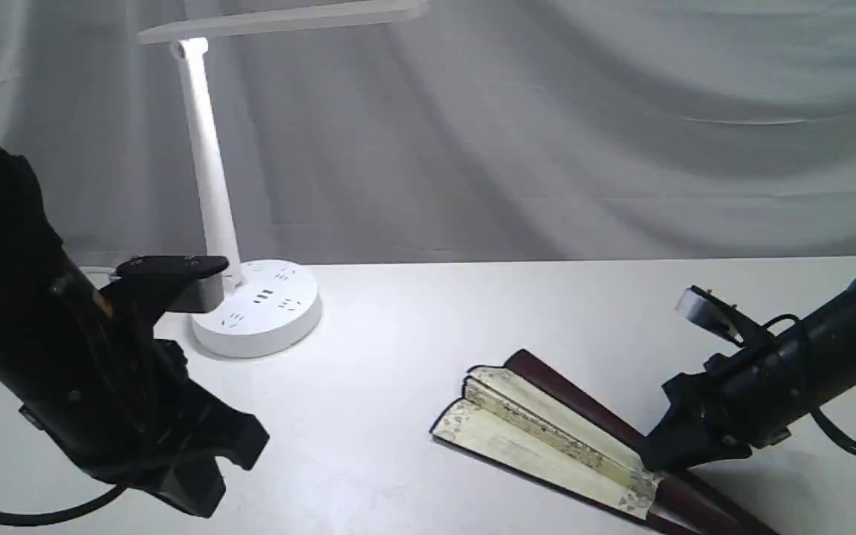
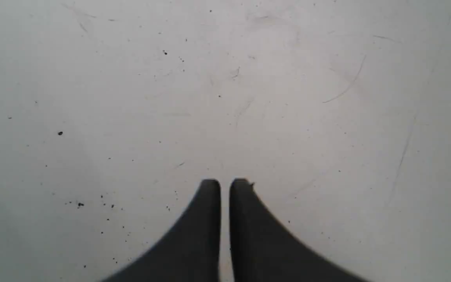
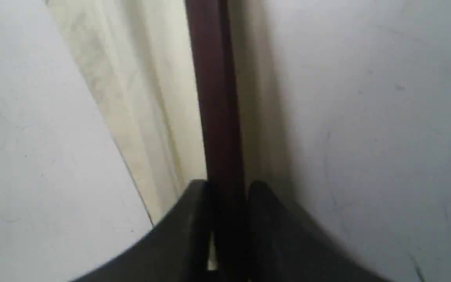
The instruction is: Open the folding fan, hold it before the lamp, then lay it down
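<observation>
Maroon wood guard (image 3: 214,98) of the cream pleated-paper folding fan (image 1: 539,438) sits pinched in my right gripper (image 3: 227,188); my left gripper (image 2: 224,184) hangs closed, empty.

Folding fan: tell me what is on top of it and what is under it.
On top, the right gripper clamps the upper maroon guard of the fan. Underneath lies the white table. The gripper hides the stretch of guard that it grips.

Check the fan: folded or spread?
Nearly folded: the folding fan lies on the table, pleats stacked, parted only slightly. The right gripper pinches its maroon guard.
</observation>
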Robot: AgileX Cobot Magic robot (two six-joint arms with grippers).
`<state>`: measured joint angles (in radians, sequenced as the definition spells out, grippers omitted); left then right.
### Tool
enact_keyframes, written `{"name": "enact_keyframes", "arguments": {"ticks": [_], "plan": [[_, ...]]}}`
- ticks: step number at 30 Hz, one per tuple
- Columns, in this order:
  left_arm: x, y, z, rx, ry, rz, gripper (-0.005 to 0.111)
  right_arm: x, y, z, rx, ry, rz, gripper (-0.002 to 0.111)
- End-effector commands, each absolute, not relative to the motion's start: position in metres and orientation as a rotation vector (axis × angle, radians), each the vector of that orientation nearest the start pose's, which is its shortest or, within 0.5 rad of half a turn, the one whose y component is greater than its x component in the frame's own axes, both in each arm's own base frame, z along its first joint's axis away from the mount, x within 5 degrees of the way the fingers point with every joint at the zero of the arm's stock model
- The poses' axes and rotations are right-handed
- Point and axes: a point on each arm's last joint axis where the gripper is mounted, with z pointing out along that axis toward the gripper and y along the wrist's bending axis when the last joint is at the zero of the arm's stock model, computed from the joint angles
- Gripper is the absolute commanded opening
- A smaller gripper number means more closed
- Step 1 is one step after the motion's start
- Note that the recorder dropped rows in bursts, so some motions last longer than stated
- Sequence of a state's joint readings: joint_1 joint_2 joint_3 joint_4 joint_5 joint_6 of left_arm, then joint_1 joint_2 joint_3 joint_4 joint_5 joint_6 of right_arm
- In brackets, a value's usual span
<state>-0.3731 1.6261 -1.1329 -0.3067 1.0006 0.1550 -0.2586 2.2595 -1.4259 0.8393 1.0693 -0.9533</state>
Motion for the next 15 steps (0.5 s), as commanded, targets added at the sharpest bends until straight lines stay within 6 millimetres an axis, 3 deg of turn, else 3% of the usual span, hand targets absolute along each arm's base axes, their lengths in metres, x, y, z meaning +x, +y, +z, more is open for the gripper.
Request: {"name": "enact_keyframes", "arguments": {"ticks": [1, 7, 15], "plan": [[0.279, -0.134, 0.239, 0.558, 2.911, -0.438, 0.003, 0.407, -0.046, 0.092, -0.239, 2.745, 0.986, 0.001], [0.279, -0.134, 0.239, 0.558, 2.909, -0.438, 0.003, 0.418, -0.039, 0.102, -0.048, 2.603, 1.12, 0.0], [0.284, -0.135, 0.24, 0.54, 2.859, -0.433, 0.003, 0.421, -0.03, 0.116, 0.04, 2.468, 1.35, 0.0]]}}
